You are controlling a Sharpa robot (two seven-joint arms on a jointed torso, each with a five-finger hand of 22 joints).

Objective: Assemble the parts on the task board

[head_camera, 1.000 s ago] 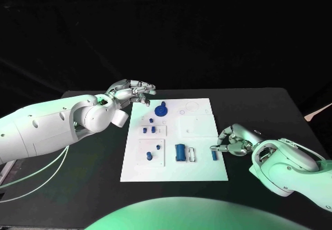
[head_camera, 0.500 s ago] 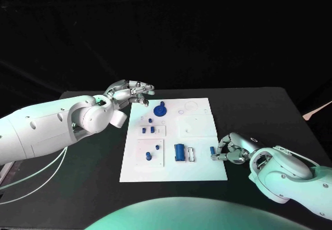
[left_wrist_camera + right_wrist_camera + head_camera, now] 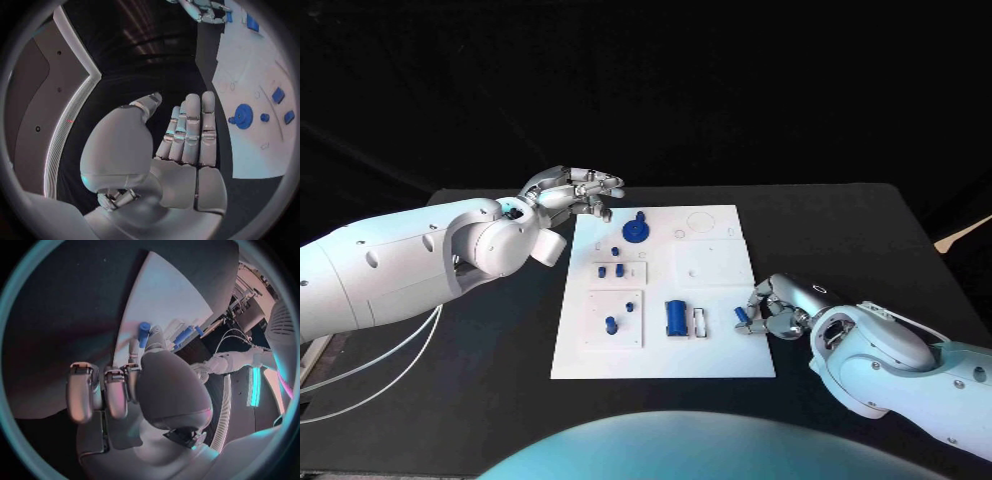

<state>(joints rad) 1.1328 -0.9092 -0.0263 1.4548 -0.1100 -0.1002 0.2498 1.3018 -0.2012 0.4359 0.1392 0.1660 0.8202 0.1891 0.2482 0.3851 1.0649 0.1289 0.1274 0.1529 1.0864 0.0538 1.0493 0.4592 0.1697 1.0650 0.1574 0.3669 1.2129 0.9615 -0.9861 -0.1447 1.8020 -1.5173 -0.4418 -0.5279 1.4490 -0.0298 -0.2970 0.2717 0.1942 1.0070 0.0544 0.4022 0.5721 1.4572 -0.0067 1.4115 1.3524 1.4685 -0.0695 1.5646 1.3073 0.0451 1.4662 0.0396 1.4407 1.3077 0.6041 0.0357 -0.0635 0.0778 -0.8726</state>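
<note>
The board (image 3: 718,355) is lying mid-table (image 3: 877,230), parts on it: a blue wheel (image 3: 636,231) at its far end, a blue block (image 3: 675,317) nearer; the right hand (image 3: 773,312) is pinching a small blue peg (image 3: 741,315) at the board's right edge, having slid nearer along that edge since a second ago; the left hand (image 3: 571,190) is still hovering beyond the far-left corner, fingers straight, holding nothing; blackness is surrounding the table; no writing is legible.

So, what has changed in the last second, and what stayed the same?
The right hand slid nearer the robot along the board's right edge, while the small blue peg at its fingers only tilted. The left hand stayed open above the board's far left corner; the other parts did not move.
</note>
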